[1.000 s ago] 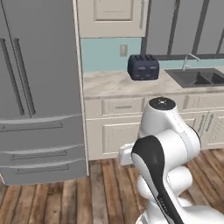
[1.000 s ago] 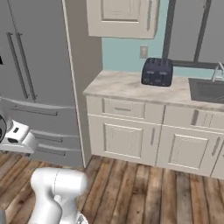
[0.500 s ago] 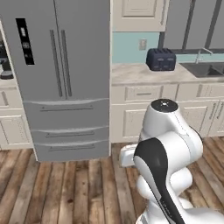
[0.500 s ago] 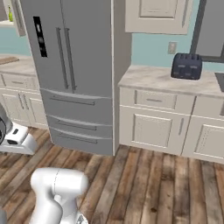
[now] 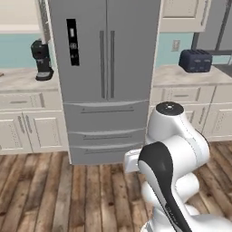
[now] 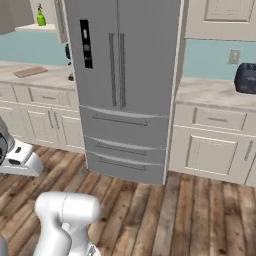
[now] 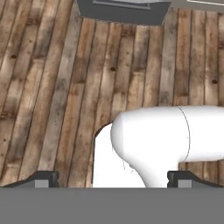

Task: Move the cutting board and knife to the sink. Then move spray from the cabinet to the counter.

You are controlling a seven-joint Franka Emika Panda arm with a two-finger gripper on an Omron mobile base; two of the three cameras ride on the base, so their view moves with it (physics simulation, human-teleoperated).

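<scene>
My pincer (image 7: 112, 177) hung wide open over the wooden floor (image 7: 52, 78) and held nothing. The cutting board (image 6: 30, 72) lay flat on the surface (image 6: 42, 76) left of the fridge (image 6: 125, 85), far from my pincer. The spray (image 6: 40, 16) stood high up in the cabinet (image 6: 37, 28) above it.
</scene>
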